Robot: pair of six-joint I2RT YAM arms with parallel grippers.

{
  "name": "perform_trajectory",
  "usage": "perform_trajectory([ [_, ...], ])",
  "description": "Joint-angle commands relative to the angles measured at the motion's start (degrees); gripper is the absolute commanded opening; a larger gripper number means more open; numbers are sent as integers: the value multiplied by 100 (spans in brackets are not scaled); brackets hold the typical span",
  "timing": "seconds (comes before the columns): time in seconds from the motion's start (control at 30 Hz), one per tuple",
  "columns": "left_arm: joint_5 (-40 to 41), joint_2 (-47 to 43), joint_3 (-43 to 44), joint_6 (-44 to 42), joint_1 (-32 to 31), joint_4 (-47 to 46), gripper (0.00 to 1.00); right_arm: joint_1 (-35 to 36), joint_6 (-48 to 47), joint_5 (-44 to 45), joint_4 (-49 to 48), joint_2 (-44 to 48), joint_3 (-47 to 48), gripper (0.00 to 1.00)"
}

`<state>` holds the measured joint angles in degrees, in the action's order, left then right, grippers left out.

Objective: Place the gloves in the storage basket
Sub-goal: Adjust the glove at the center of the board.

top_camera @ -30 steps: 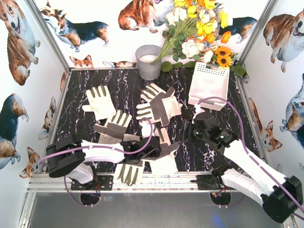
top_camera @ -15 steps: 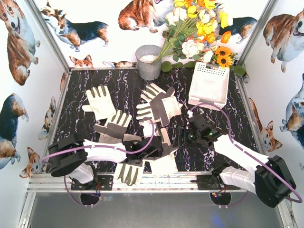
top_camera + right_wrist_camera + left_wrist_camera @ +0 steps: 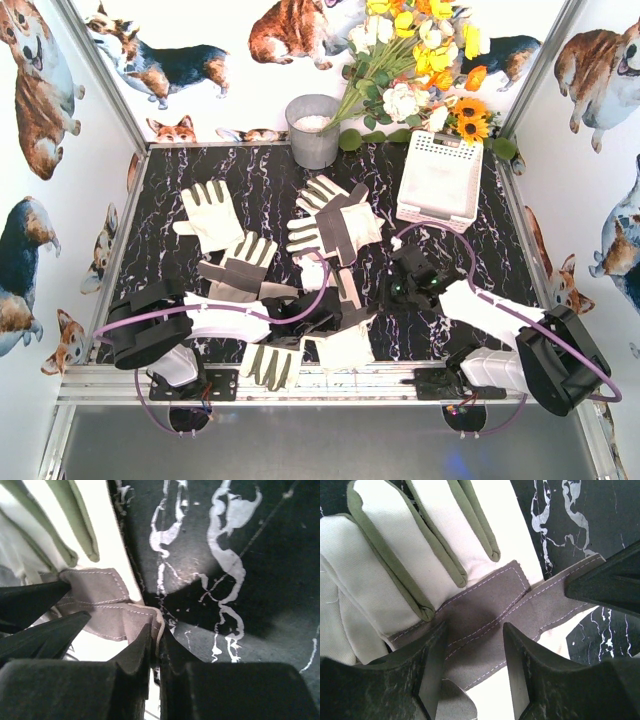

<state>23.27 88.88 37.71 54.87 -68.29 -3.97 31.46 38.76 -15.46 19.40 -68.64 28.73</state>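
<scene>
From my overhead feed, both arms meet over the same glove [image 3: 350,292] near the middle of the black marbled surface [image 3: 185,170]. On the left wrist camera, the left gripper [image 3: 472,662] has its fingers [image 3: 431,666] apart. They straddle the glove's grey patch [image 3: 485,605], which lies flat between them. The cream fingers of the glove fan away toward the top of that view.

On the right wrist camera, the right gripper [image 3: 156,650] has its fingers [image 3: 134,656] pressed together. They are clamped on the curled edge of that same grey patch [image 3: 102,592], right where the fabric meets the bare surface [image 3: 240,555]. The two dark points at the left of that view look like the other arm's fingers, though I can't be sure.

The other gloves lie scattered over the surface: one far left [image 3: 210,215], one beside it [image 3: 240,265], a crossed pair at centre [image 3: 335,222] and two at the near edge [image 3: 272,365]. The storage basket [image 3: 440,180] sits at the far right, well apart from both grippers. None of the gloves I can see touches it. The grey bucket [image 3: 313,130] stands to its left.
</scene>
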Motion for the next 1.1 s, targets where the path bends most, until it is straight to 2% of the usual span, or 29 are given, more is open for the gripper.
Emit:
perform_trajectory([
  [0.0,138,172,-170,320,9,381,42,18,-56,767,106,200,-81,0],
  [0.13,92,352,-229,411,10,389,40,18,-45,1192,169,225,-293,0],
  [0.33,62,675,-134,211,22,227,40,18,3,1146,-109,40,-525,0],
  [0.43,161,793,30,22,71,389,39,18,-46,1203,66,89,-454,1],
  [0.53,187,713,80,-222,167,406,40,18,-151,1448,578,386,-227,14],
  [0.67,101,349,297,-802,189,462,48,18,-288,1799,1353,1105,154,36],
  [0.73,-14,105,473,-1135,185,555,57,18,-315,1856,1699,1458,349,44],
  [0.9,-16,-457,987,-1275,185,1137,73,18,-212,1245,2137,2023,680,49],
  [1.07,267,-1398,671,-691,191,1657,80,26,84,199,1884,2103,596,45],
])
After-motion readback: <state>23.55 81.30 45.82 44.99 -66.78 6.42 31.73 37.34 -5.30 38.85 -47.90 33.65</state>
